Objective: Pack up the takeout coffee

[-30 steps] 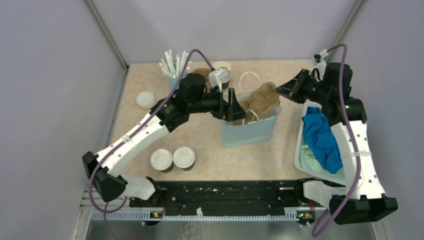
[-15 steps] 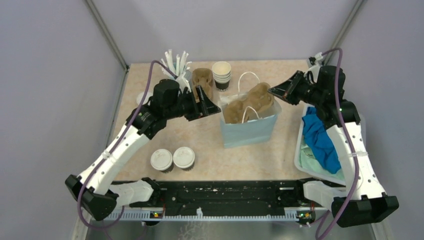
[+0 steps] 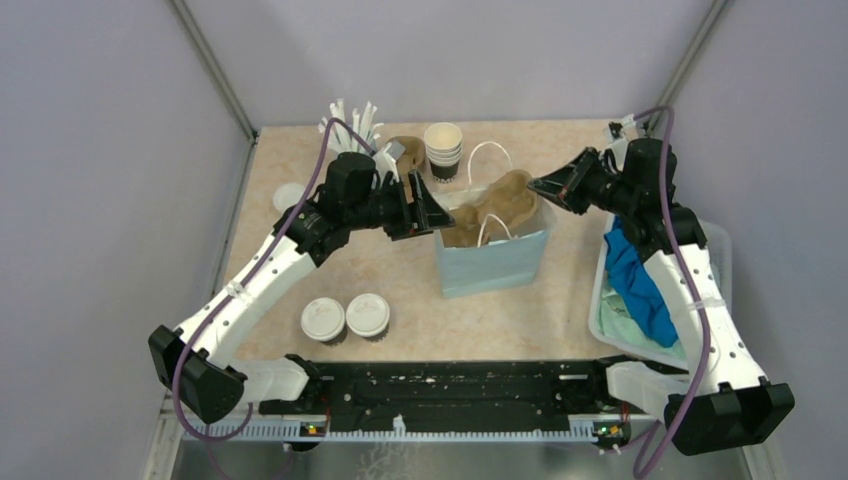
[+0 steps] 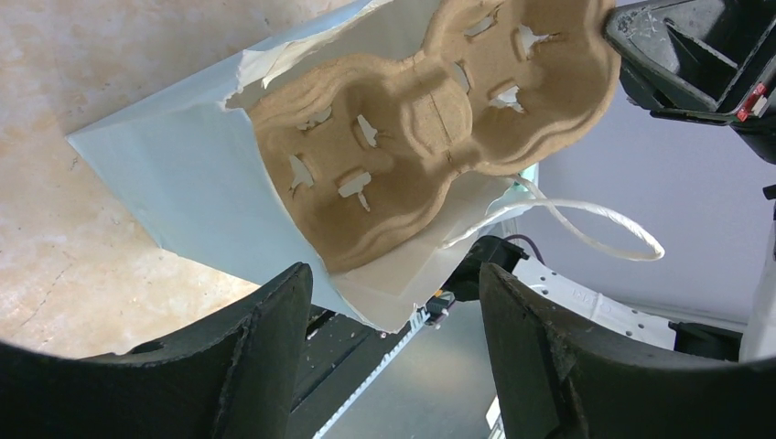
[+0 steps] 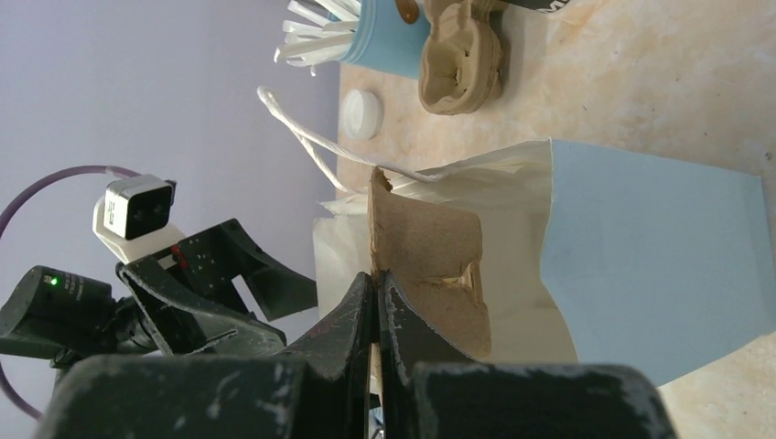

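Two capped cups make up the takeout coffee: the left coffee and the right coffee stand upright side by side on the bench, close together, each under one white lid. Neither gripper touches them. They sit at about 8 o'clock from the single light blue paper bag, well apart from it.

One brown cup carrier leans tilted out of the bag's open mouth, between its two white cord handles. The right gripper, at the bag's 1 o'clock, is clenched on the carrier's thin edge. The left gripper, at the bag's 10 o'clock, hangs released with nothing between its jaws, just beside the bag's rim.

Along the far side, at 11 o'clock from the bag, is one stack of uncapped cups; how many it holds I cannot tell. Left of it lie spare carriers, number unclear, and one blue cup of straws. One loose lid lies at 9 o'clock. One bin at 3 o'clock holds a blue cloth
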